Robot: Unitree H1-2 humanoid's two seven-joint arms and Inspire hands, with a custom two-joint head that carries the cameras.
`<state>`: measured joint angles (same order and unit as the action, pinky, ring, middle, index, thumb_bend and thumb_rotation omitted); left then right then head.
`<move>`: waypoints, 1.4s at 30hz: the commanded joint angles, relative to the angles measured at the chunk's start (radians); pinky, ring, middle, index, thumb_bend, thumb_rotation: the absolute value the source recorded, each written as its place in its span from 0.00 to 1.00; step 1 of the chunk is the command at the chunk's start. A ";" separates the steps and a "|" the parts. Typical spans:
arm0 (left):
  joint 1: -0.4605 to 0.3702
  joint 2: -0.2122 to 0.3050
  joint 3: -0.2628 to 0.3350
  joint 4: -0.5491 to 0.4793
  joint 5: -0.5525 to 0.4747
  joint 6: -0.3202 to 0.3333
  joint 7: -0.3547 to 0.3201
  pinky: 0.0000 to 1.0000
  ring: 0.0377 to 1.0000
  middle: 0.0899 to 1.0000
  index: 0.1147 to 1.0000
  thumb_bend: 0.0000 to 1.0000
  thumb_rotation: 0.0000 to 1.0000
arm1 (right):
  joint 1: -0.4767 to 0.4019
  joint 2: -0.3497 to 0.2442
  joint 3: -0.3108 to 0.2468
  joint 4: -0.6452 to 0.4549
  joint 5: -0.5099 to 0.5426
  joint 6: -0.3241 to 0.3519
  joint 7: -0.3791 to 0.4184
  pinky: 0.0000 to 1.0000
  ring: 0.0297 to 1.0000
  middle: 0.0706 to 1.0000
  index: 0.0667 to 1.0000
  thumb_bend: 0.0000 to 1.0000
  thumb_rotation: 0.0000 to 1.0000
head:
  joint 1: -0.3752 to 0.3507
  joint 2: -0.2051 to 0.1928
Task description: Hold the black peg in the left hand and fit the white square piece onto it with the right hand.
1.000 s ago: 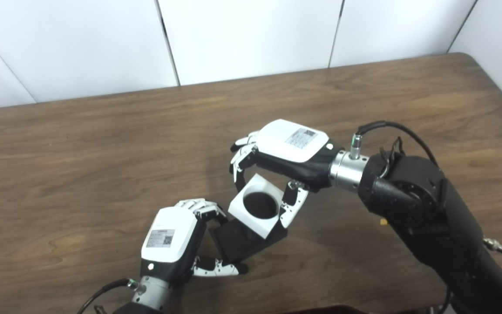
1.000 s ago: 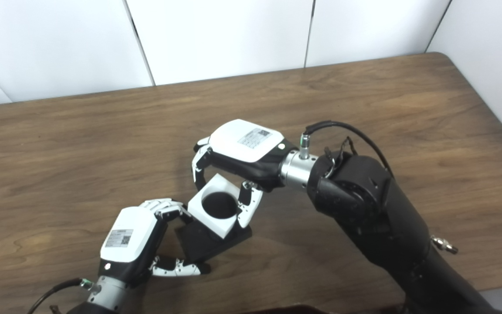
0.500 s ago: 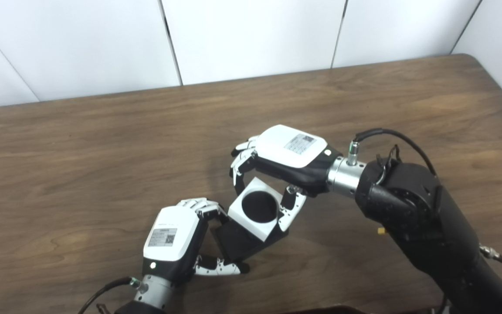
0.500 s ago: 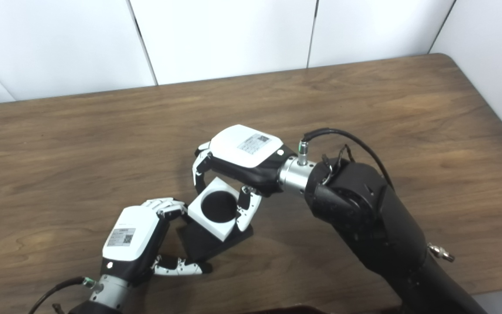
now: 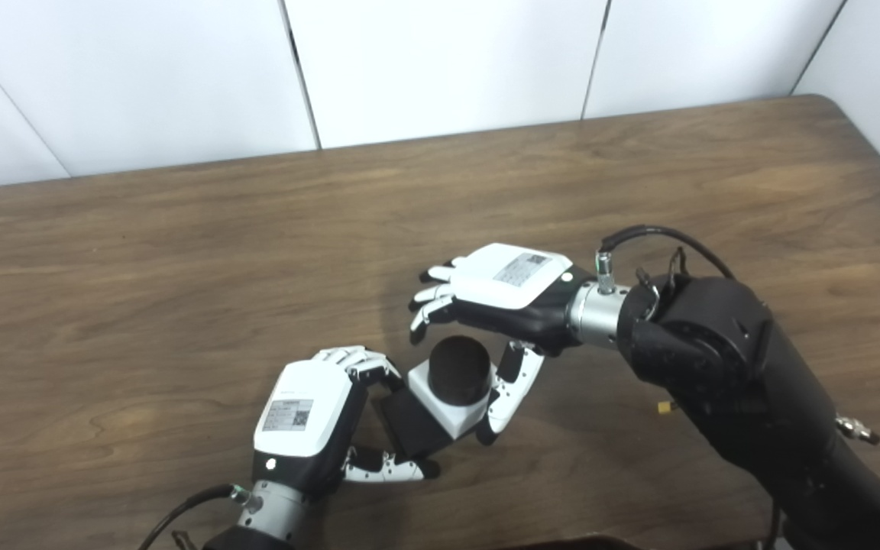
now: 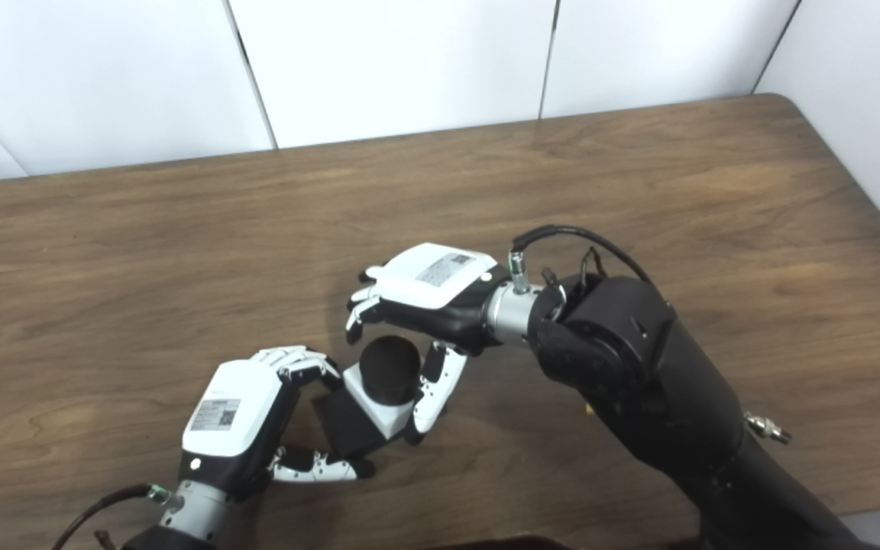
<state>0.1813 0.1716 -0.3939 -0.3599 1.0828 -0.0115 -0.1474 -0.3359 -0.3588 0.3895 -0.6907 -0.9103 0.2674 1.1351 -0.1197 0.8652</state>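
The black peg [image 5: 459, 359] stands on its square black base [image 5: 408, 428], tilted, near the table's front. My left hand [image 5: 302, 416] is shut on the base, fingers over its far edge and thumb under its near corner. The white square piece [image 5: 446, 411] sits low on the peg, whose rounded top pokes up through the hole. My right hand [image 5: 505, 286] hovers just above and to the right, open. Its fingers [image 5: 428, 305] are spread clear of the piece, and its thumb [image 5: 507, 386] hangs beside the piece's right side.
The brown wooden table [image 5: 180, 267] stretches to white wall panels at the back, with a rounded corner at the far right. A small yellow bit [image 5: 663, 409] lies on the table by my right forearm [image 5: 723, 367], which crosses the front right.
The white piece has slid down over the peg, so the peg's top now shows above it. My right hand has let go and spread its fingers, dropping slightly lower.
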 commanded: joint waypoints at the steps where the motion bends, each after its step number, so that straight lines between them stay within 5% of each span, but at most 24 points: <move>1: -0.014 -0.001 -0.007 -0.017 0.005 -0.007 -0.002 0.79 0.78 0.70 0.42 0.52 0.05 | -0.040 0.006 -0.022 -0.038 -0.011 0.016 0.006 1.00 1.00 0.96 0.87 1.00 0.57 | -0.001 0.001; 11: -0.013 0.003 -0.004 -0.023 0.055 0.015 -0.022 0.80 0.78 0.70 0.43 0.52 0.07 | -0.019 0.004 -0.079 -0.053 -0.006 0.007 -0.014 1.00 1.00 0.97 0.92 1.00 0.62 | 0.002 0.000; 14: -0.008 -0.004 0.001 -0.019 0.088 0.034 -0.018 0.80 0.78 0.74 0.66 0.77 0.35 | -0.003 0.005 -0.097 -0.056 -0.004 0.006 -0.026 1.00 1.00 0.97 0.92 1.00 0.62 | 0.003 -0.003; 19: -0.003 -0.010 0.013 -0.016 0.126 0.075 -0.055 0.87 0.86 0.86 0.87 0.97 0.57 | 0.028 0.006 -0.123 -0.065 0.000 0.009 -0.044 1.00 1.00 0.96 0.92 1.00 0.63 | 0.001 -0.010; 22: -0.004 -0.009 0.030 -0.030 0.124 0.099 -0.112 0.96 0.95 0.97 0.98 1.00 0.63 | 0.044 0.007 -0.140 -0.070 0.002 0.009 -0.053 1.00 1.00 0.96 0.91 1.00 0.64 | 0.000 -0.014; 28: -0.003 -0.005 0.076 -0.075 0.061 0.113 -0.175 1.00 1.00 1.00 1.00 1.00 0.66 | 0.072 -0.001 -0.173 -0.062 0.015 0.006 -0.081 1.00 1.00 0.94 0.91 0.99 0.65 | 0.007 -0.023; 33: 0.012 -0.004 0.155 -0.136 -0.136 0.124 -0.186 0.97 1.00 1.00 1.00 1.00 0.66 | 0.088 -0.005 -0.205 -0.045 0.044 0.020 -0.105 1.00 1.00 0.95 0.91 0.95 0.67 | 0.011 -0.033; 36: 0.026 -0.040 0.245 -0.196 -0.342 0.221 -0.230 0.91 1.00 1.00 1.00 1.00 0.67 | 0.119 0.013 -0.251 -0.026 0.106 0.062 -0.142 1.00 1.00 0.95 0.92 0.85 0.80 | 0.015 -0.048; 40: 0.030 -0.089 0.383 -0.189 -0.712 0.222 -0.184 0.97 1.00 1.00 1.00 1.00 0.69 | 0.212 0.068 -0.346 0.012 0.241 0.096 -0.266 0.94 1.00 0.96 0.93 0.79 0.94 | 0.009 -0.061; 42: 0.029 -0.100 0.437 -0.160 -0.820 0.203 -0.152 0.99 1.00 1.00 1.00 1.00 0.79 | 0.268 0.104 -0.391 0.033 0.294 0.098 -0.339 0.90 1.00 0.97 0.94 0.79 0.99 | 0.006 -0.069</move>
<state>0.2324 0.1292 -0.0108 -0.5186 0.4065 0.2238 -0.3599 -0.0799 -0.2855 0.0516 -0.6526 -0.6870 0.3511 0.9075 -0.1120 0.7992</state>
